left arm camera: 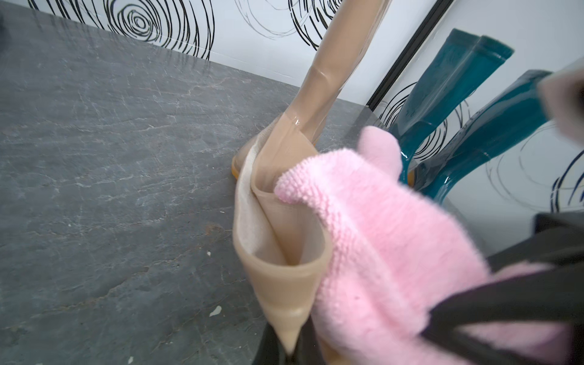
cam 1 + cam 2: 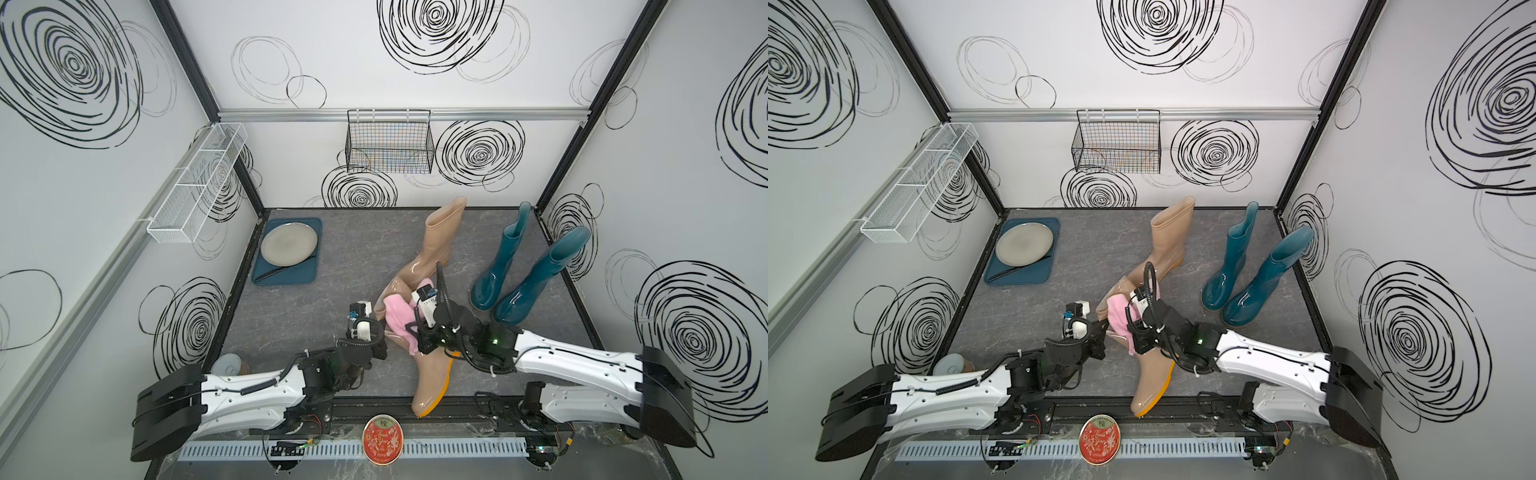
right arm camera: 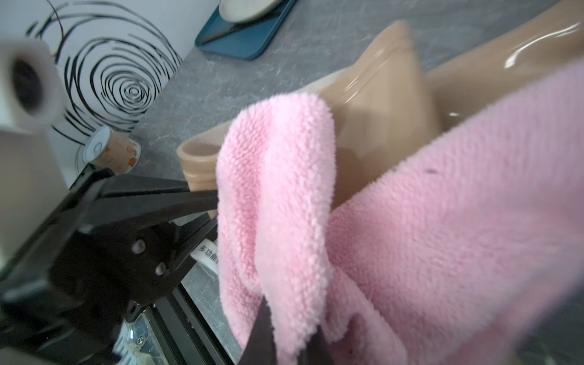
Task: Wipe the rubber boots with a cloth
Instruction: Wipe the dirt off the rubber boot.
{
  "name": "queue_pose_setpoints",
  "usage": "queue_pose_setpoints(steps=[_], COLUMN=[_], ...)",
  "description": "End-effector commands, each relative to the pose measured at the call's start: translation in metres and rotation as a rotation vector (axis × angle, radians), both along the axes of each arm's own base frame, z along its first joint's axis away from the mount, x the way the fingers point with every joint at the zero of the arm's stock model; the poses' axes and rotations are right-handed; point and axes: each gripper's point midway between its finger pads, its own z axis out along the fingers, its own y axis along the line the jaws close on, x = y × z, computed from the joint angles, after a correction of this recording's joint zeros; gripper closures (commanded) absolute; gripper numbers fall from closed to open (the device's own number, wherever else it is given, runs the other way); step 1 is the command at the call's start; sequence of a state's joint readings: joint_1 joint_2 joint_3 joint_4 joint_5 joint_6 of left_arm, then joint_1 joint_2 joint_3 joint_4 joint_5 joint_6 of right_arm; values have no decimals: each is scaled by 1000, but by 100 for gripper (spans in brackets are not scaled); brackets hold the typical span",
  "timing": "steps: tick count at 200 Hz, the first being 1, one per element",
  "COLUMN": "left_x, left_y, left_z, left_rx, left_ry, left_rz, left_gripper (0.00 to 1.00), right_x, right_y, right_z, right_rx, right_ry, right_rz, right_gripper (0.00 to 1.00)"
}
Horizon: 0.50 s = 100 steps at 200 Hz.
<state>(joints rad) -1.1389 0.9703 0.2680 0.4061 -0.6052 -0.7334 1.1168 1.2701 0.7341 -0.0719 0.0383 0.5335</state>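
Note:
A beige boot [image 2: 432,374] [image 2: 1152,374] lies near the table's front edge, its orange sole facing right. My left gripper [image 2: 382,332] [image 1: 289,347] is shut on the pinched rim of its shaft [image 1: 284,284]. The pink cloth [image 2: 397,318] [image 1: 395,252] [image 3: 442,221] is draped over that shaft. My right gripper [image 2: 413,332] [image 3: 284,341] is shut on a fold of the cloth. A second beige boot [image 2: 440,232] leans upright just behind. Two teal boots [image 2: 498,266] [image 2: 540,278] stand at the right wall.
A teal tray [image 2: 286,276] with a grey plate [image 2: 289,243] sits at the back left. A cup [image 2: 226,365] lies by the left arm's base, and a red tin [image 2: 382,440] rests on the front rail. Wire baskets [image 2: 388,141] [image 2: 199,183] hang on the walls.

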Motion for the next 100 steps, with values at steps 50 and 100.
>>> queue_pose_setpoints(steps=[50,100], left_x=[2,11], left_y=[-7,10], left_z=[32,31], left_rx=[-238,-236], left_ry=[22,16], left_rz=[40,95], left_gripper=[100,100], right_x=[-12,-80], right_y=[51,-3], right_z=[-18,-48], right_rx=[17,-85], right_ry=[91,193], right_rz=[139,235], right_gripper=[100,100])
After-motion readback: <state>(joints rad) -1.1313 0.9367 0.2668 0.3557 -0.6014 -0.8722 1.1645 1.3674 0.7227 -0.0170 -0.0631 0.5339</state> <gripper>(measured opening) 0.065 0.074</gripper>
